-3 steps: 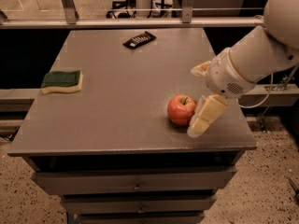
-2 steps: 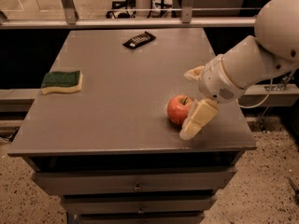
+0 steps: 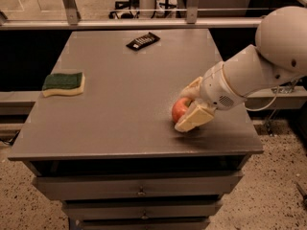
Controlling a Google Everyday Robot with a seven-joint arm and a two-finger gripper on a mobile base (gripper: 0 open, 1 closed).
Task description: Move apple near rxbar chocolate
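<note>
Claw closing around apple at the right front of the table; bar at the far edge.

Nearest: grey metal drawers (image 3: 139,188) under the flat grey table (image 3: 120,128). On the table's right front area, close to the front edge, the round red-orange apple (image 3: 178,110) rests on the surface. The cream-coloured two-finger claw (image 3: 183,108) is down at it: the near finger (image 3: 194,119) lies across the apple's front-right side and the other sits behind it, and the claw is still closing on the apple, though contact on the far side is hidden. The white robot arm (image 3: 254,66) reaches in from the right. Further back on the left lies a green-and-yellow rectangular sponge (image 3: 63,83). Farthest, near the table's back edge and well apart from the apple, lies the flat black-wrapped rxbar chocolate (image 3: 143,41), set at an angle. A metal railing (image 3: 144,23) runs behind the table.
</note>
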